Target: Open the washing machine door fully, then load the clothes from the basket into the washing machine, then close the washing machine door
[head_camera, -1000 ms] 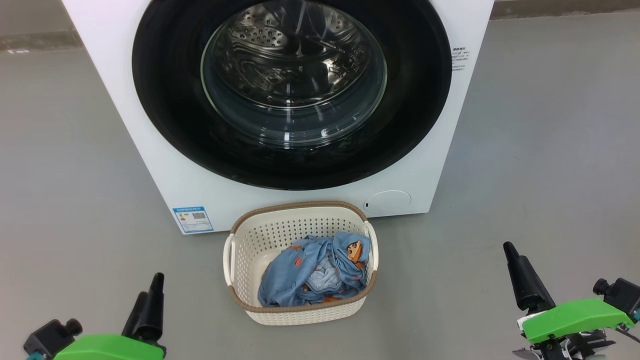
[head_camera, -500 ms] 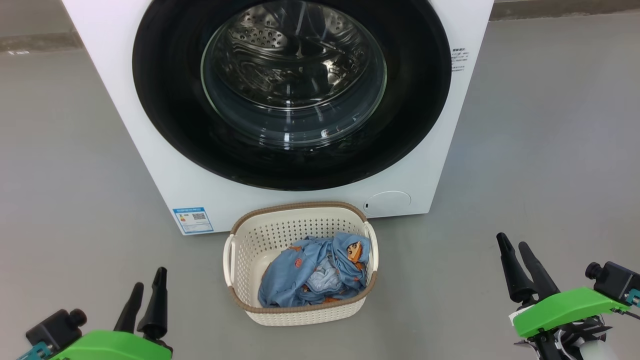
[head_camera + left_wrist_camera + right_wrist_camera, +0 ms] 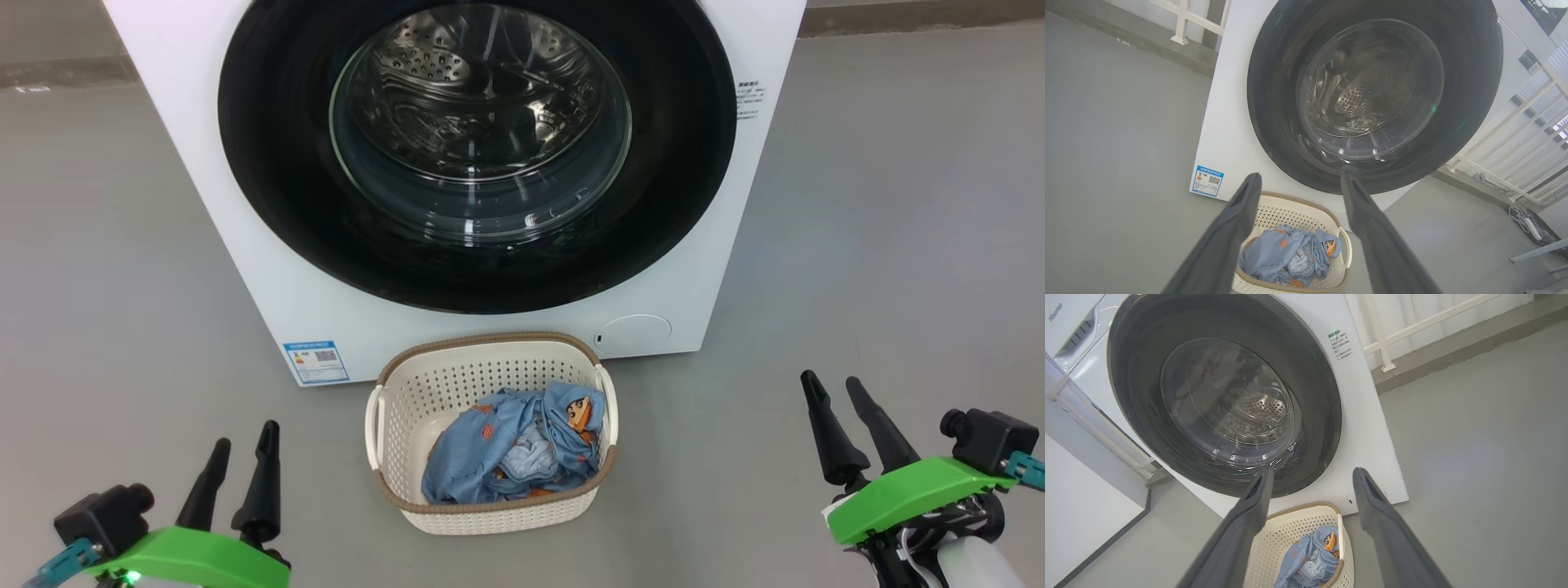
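The white washing machine (image 3: pixel 269 269) stands ahead with its round black-rimmed door (image 3: pixel 478 151) flat against the front; the steel drum shows through the glass. On the floor in front sits the cream basket (image 3: pixel 408 392), holding the light blue clothes (image 3: pixel 514 445) with orange prints. My left gripper (image 3: pixel 243 436) hovers open at the lower left, well left of the basket. Over at the lower right, the right gripper (image 3: pixel 833 385) is open too, with nothing between the fingers. The door (image 3: pixel 1372 94) and basket (image 3: pixel 1290 210) show in the left wrist view, door (image 3: pixel 1224 392) and clothes (image 3: pixel 1310 559) in the right.
Grey floor (image 3: pixel 882 245) spreads around the machine. A blue label sticker (image 3: pixel 315 360) marks the machine's lower left front. White railings (image 3: pixel 1515 134) stand beside the machine, and cables (image 3: pixel 1525 216) lie on the floor near them.
Both grippers have stayed open. Both have also risen slightly toward the machine.
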Robot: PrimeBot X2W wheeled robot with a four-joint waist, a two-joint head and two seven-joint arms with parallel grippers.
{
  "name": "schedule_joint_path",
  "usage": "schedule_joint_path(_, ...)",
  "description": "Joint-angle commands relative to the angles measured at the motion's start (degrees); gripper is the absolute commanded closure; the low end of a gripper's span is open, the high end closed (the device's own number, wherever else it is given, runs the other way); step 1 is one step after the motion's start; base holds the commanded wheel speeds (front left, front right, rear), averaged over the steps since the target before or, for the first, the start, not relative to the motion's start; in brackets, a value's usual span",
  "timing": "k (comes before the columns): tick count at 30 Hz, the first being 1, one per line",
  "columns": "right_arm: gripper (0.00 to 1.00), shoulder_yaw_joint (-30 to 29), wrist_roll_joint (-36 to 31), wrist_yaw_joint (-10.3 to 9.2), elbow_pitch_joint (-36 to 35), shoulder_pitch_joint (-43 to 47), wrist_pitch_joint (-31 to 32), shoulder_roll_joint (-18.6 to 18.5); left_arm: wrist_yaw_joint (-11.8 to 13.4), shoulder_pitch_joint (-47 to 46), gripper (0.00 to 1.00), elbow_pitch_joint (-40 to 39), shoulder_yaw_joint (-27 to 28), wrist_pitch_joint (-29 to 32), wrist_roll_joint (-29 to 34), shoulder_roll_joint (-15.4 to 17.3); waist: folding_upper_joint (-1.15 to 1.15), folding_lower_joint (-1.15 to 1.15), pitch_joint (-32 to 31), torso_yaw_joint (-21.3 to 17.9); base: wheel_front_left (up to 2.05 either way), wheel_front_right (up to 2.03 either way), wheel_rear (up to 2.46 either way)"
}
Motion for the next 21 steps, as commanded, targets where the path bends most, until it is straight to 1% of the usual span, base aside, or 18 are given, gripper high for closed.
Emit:
schedule_joint_path(1, 0.00, 1.16, -2.38, 0.06, -1.07, -3.26, -1.05, -1.40, -0.11, -3.02, 0.00, -1.93, 1.02, -1.03, 2.30, 1.57, 0.00, 0.00, -0.11, 0.00, 0.00, 0.00, 0.00)
schedule_joint_path(8, 0.00, 2.05, -6.99, 0.06, 0.20, -4.08, -2.23, -2.40, -0.12, -3.13, 0.00, -2.45, 0.72, -2.21, 6.93, 1.91, 0.00, 0.00, -0.30, 0.02, 0.00, 0.00, 0.00)
schedule_joint_path(21, 0.00, 2.45, -15.16, 0.07, 1.32, -5.57, -4.24, -3.12, -0.14, -3.70, 0.00, -2.98, 0.63, -4.24, 14.96, 2.56, 0.00, 0.00, -0.03, 0.02, 0.00, 0.00, 0.00)
